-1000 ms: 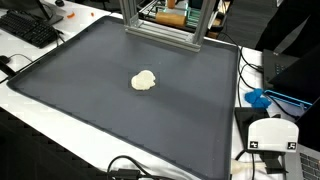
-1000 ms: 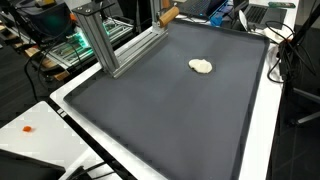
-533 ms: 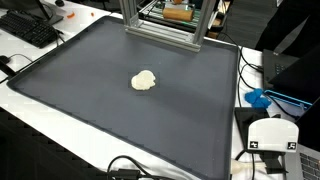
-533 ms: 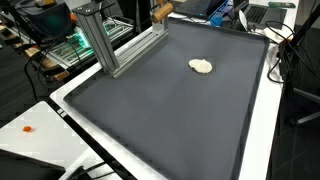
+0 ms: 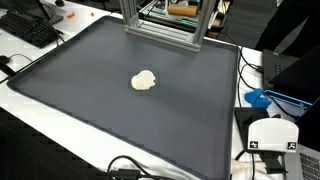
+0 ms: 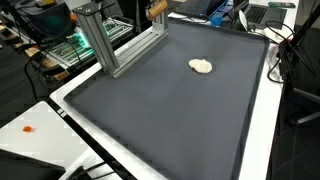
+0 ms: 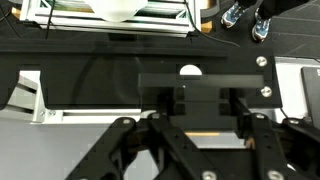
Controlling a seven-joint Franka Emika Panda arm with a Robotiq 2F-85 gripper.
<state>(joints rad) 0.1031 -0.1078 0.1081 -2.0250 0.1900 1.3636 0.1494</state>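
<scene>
Since the earlier frames, only the tan object (image 6: 157, 8) behind the aluminium frame (image 6: 110, 40) has shifted. A pale lump (image 5: 144, 80) is seen lying untouched on the dark mat (image 5: 90, 100). The gripper (image 7: 197, 100) is shown only from the wrist view, a dark piece is held between its fingers, and it is partly open.

dark mat (image 5: 90, 90) | pale lump (image 5: 144, 80) mid-mat | alu frame (image 5: 160, 25) far edge

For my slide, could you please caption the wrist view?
Wrist view: gripper above a dark surface, a small pale object ahead.
</scene>
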